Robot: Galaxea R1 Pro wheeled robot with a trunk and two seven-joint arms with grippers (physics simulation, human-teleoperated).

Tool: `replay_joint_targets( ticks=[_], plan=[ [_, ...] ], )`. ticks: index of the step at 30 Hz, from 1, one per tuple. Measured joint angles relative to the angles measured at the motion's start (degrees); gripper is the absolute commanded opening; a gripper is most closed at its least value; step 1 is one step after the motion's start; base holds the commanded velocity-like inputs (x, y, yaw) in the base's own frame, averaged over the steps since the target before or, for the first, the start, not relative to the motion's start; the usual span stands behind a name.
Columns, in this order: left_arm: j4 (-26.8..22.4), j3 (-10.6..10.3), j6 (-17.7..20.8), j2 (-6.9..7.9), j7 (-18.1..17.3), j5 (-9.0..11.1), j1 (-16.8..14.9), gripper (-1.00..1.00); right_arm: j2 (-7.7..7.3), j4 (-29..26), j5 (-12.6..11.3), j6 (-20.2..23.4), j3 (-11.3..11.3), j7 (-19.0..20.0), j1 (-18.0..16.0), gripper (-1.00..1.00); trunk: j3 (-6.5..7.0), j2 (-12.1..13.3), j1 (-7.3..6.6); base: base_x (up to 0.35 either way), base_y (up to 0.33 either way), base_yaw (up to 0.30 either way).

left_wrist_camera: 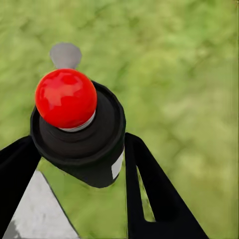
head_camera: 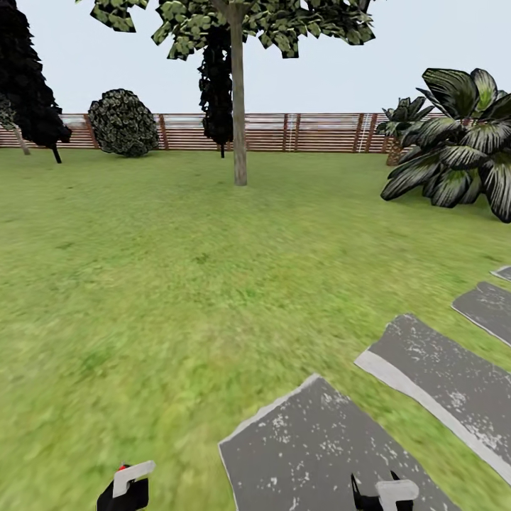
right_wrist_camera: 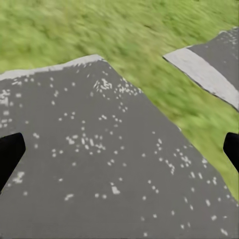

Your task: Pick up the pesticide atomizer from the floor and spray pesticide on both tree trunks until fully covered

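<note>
Wide lawn [head_camera: 177, 298], blurry mottled green, runs to a brown slat fence [head_camera: 319, 132] at the back. Grey speckled stone slabs [head_camera: 319, 454] w/ pale edges lie at the right, grass strips between. One tree [head_camera: 238, 92] w/ a straight pale trunk stands mid-lawn, open grass all round it. Left gripper [left_wrist_camera: 82, 164]: jaws pinch the pesticide atomizer [left_wrist_camera: 74, 124], round red top, dark body. Right gripper [right_wrist_camera: 119, 149]: jaws spread wide over a slab.

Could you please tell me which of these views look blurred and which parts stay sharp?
Head view: near lawn smeared, tree trunk crisp. Left wrist view: grass soft, pesticide atomizer sharp in the left gripper. Right wrist view: grass streaked, paving slab speckles clear.
</note>
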Motion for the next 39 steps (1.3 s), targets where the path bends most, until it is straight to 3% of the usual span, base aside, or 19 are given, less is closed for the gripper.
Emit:
replay_joint_targets(
  ticks=[39],
  plan=[
    [-0.04, 0.0, -0.01, 0.0, 0.0, 0.01, 0.01, -1.0, 0.0, 0.0, 0.0, 0.0, 0.0, 0.0, 0.0, 1.0, 0.0, 0.0, 0.0, 0.337, 0.0, 0.0]
  ],
)
